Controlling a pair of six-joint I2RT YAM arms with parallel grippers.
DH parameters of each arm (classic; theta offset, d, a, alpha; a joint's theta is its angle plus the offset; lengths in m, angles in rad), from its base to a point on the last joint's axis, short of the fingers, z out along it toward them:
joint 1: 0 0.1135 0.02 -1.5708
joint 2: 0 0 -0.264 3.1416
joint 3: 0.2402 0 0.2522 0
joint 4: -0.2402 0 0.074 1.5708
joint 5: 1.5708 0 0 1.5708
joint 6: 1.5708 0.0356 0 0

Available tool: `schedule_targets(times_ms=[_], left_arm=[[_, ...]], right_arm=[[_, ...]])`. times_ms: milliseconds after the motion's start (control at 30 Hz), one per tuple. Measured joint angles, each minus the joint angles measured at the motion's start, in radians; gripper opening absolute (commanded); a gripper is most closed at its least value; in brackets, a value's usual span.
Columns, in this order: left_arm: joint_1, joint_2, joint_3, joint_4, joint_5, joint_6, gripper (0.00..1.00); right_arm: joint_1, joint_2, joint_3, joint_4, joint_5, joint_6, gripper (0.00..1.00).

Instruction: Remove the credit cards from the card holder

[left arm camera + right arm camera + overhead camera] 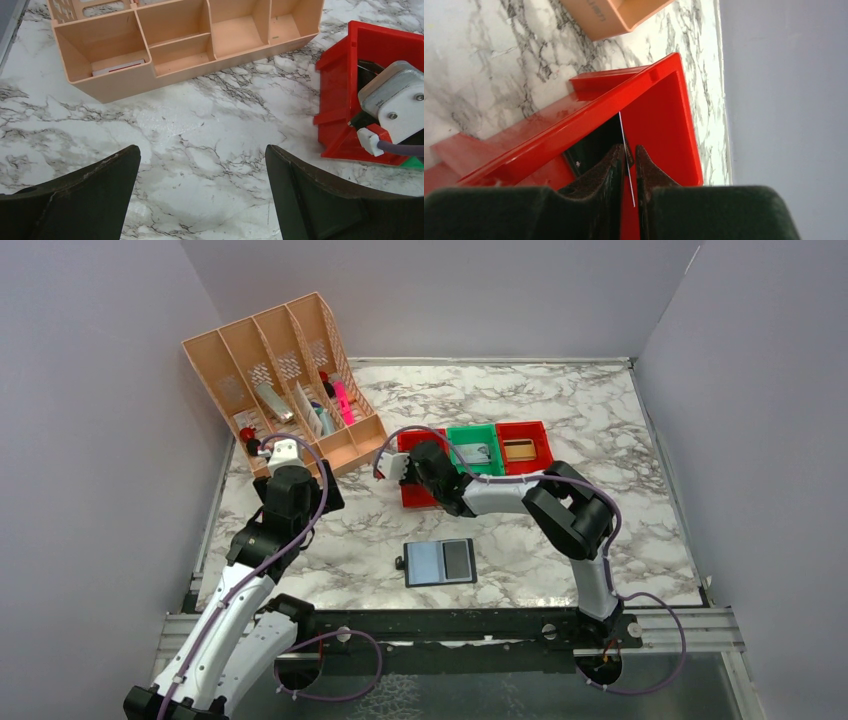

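Credit card hangs edge-on over red bin between right gripper's barely parted fingers; grip unclear.

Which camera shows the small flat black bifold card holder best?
The top external view. The small flat black bifold card holder lies open on the white marble table near the arms' bases, with both inner panels facing up and unobstructed. Neither wrist view shows it at all.
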Motion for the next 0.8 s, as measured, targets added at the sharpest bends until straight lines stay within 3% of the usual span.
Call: schedule_targets(times_ms=[333,433,533,800], left_arm=[[0.000,0.000,0.000,0.000,0.000,0.006,0.99],[0.000,0.000,0.000,0.000,0.000,0.006,0.99],[0.000,0.003,0.000,0.000,0.000,0.006,0.99],[0.000,0.014,0.000,0.000,0.001,0.006,0.99]], right_arm=[[0.000,0.000,-0.047,-0.001,-0.034,-0.005,0.17],[0.000,0.000,-0.048,0.000,-0.035,-0.005,0.21],[-0.001,-0.001,-0.048,-0.002,-0.035,0.002,0.32],[-0.027,-0.024,-0.048,-0.068,-0.096,0.099,0.33]])
